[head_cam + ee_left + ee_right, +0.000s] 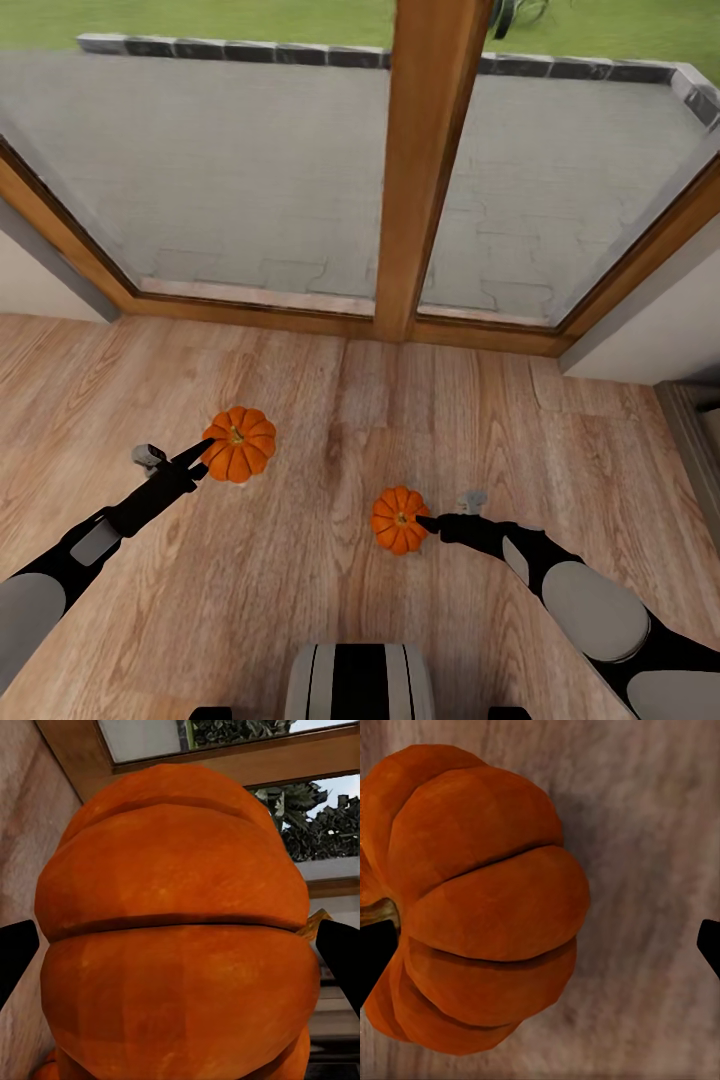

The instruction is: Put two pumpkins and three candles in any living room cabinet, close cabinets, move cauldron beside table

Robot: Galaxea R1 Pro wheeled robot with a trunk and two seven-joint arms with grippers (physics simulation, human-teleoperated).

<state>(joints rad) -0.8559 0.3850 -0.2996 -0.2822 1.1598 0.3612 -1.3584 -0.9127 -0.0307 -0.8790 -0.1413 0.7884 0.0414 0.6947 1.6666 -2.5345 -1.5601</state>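
Note:
Two orange ribbed pumpkins sit on the wooden floor in the head view. The larger-looking left pumpkin (240, 443) has my left gripper (207, 452) at its near-left side. In the left wrist view this pumpkin (176, 937) spans the whole gap, and both black fingertips (16, 958) touch its sides. The right pumpkin (398, 520) lies nearer to me, with my right gripper (428, 523) at its right side. In the right wrist view that pumpkin (480, 907) lies close to one finger, and the jaws stand wide open with bare floor by the other finger. Candles, cabinet and cauldron are out of view.
A large floor-level window with a wooden frame and a thick centre post (425, 170) stands just beyond the pumpkins, with a paved patio outside. White wall sections (650, 330) flank it. My base (358, 682) shows at the bottom edge.

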